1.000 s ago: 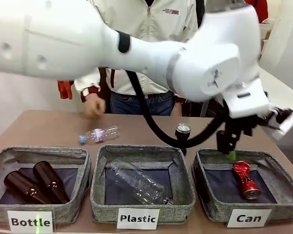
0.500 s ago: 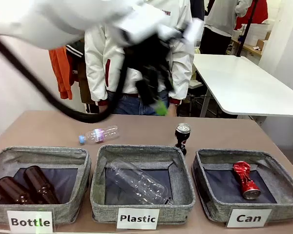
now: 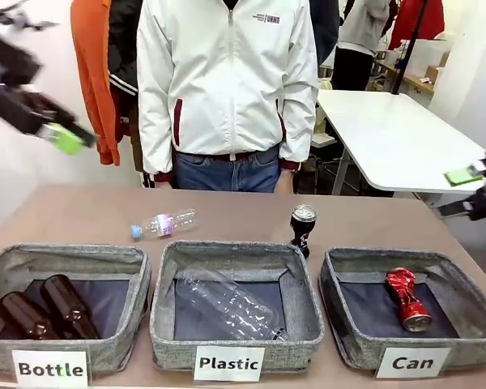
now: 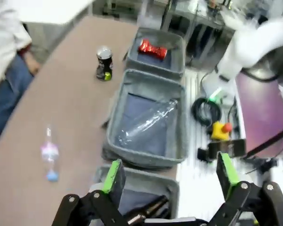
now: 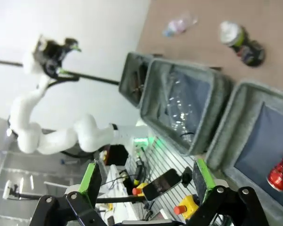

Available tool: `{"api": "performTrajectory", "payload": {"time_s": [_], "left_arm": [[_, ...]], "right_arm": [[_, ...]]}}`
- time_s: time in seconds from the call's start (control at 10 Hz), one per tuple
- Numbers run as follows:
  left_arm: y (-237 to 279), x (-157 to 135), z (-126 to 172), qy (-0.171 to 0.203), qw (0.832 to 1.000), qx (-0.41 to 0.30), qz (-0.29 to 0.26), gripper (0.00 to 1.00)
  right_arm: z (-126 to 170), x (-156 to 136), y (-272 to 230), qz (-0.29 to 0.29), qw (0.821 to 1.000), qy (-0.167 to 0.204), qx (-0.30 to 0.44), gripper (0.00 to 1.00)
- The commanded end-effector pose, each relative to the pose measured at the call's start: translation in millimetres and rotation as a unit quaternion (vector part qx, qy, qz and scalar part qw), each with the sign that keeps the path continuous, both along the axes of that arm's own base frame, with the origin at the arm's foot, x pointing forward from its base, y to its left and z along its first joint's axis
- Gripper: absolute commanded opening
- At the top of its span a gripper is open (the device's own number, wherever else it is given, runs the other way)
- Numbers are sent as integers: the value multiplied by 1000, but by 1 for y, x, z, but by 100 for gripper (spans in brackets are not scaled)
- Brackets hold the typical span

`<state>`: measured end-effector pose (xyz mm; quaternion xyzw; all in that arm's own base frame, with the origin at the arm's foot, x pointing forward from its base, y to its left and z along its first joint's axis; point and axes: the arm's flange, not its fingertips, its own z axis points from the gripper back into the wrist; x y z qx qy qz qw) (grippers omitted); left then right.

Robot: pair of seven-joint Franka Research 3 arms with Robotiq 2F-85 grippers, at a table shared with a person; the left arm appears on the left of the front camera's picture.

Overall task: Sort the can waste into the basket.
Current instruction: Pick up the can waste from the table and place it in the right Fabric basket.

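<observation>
Dark blue-black, the Pepsi can (image 3: 302, 227) stands upright on the tabletop (image 3: 81, 215), just beyond the gap between the Plastic basket (image 3: 296, 348) and the Can basket (image 3: 352, 348), where the crushed red can (image 3: 407, 298) lies. Both the left gripper (image 4: 170, 174) and the right gripper (image 5: 145, 175) hang open and empty, high and well apart from it. An off-centre approach could tip the can and roll it away, or a loose pinch could drop it into the Plastic basket.

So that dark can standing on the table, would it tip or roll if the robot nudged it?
It probably tips easily: the dark can stands upright, tall for its narrow base. Once down, its round body would likely roll on the flat table. It is small, so likely light.
</observation>
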<state>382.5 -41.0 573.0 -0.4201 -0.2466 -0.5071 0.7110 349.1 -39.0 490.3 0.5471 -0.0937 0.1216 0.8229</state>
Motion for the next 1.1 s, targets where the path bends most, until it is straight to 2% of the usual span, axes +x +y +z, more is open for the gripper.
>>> {"api": "performTrajectory", "payload": {"time_s": [0.0, 0.1, 0.2, 0.3, 0.4, 0.5, 0.6, 0.7, 1.0], "left_arm": [[53, 18, -28, 75, 985, -122, 92, 100], [81, 22, -55, 116, 973, -166, 112, 100], [100, 38, -86, 159, 956, -201, 140, 100], [117, 42, -119, 238, 936, -198, 166, 100], [127, 45, -154, 293, 923, -182, 174, 100], [144, 37, -168, 302, 915, -205, 171, 100], [160, 40, -174, 272, 914, -231, 196, 100], [142, 36, -178, 279, 927, -183, 174, 100], [142, 36, -178, 279, 927, -183, 174, 100]], "right_arm": [[-3, 28, 12, 27, 997, 6, 71, 100], [-9, 33, 18, 25, 994, 12, 103, 100], [-14, 43, 15, -1, 991, 12, 133, 100], [-16, 41, 15, -36, 985, 6, 170, 100], [-16, 41, 5, -61, 979, -5, 192, 100], [-14, 36, -3, -88, 975, -11, 205, 100], [-16, 36, -21, -135, 975, -22, 174, 100], [-18, 45, 0, -61, 982, 10, 181, 100], [-18, 45, 0, -61, 982, 10, 181, 100]]}}
